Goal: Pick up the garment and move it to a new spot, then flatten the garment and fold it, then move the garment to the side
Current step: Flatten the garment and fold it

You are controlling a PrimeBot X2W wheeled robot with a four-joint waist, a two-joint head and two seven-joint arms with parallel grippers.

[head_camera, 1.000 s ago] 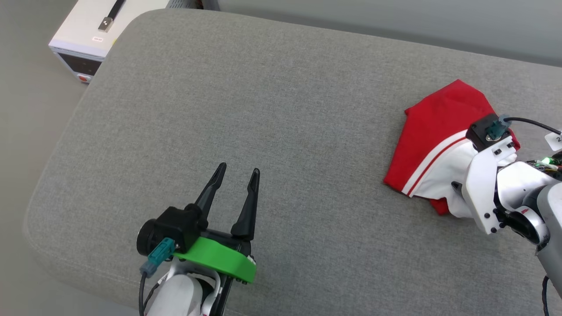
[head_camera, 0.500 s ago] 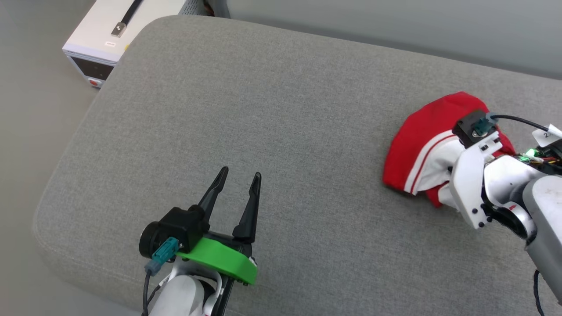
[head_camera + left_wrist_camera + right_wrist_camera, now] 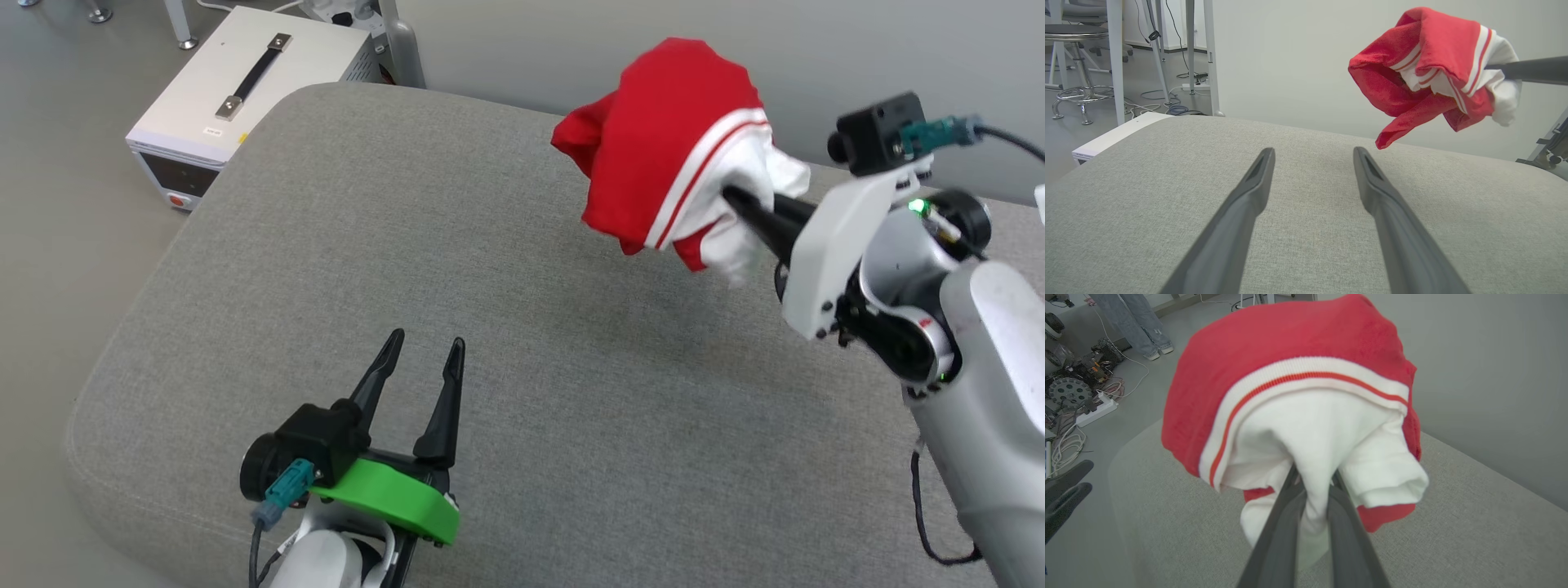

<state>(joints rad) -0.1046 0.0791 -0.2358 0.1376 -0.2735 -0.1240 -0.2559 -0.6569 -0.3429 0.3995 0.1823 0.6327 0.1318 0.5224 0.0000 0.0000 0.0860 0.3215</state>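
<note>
You are in the first step, the pick-up-and-move. Your right gripper [image 3: 729, 196] is clamped on the jersey [image 3: 661, 139], which hangs bunched in the air over the far right part of the grey cushion [image 3: 367, 229]. Your left gripper [image 3: 424, 341] hovers well above the cushion's near part, fingers spread wide and holding nothing.

The next move, as I judge it, is to carry the bundle to a bare stretch nearer the middle of the cushion, lower it until cloth meets upholstery, and then let go. The hold is on one sleeve, so the body dangles as a lump and will likely land crumpled. Expect to need both grippers to spread it flat.

The head view buries your right fingertips in the cloth. The right wrist view shows them drawn nearly together with the white sleeve [image 3: 1331, 428] pinched between them, the red-and-white trim arching just above. That view also catches a person's legs in jeans [image 3: 1137, 322] and loose cables [image 3: 1069, 445] on the floor beyond. The left wrist view gives the side-on look: the jersey's [image 3: 1425, 69] lowest red corner hangs clear of the cushion — a gap you cannot judge from the head view. On the floor at the far left corner, the head view shows a white instrument box [image 3: 237, 90] with a black handle.
</note>
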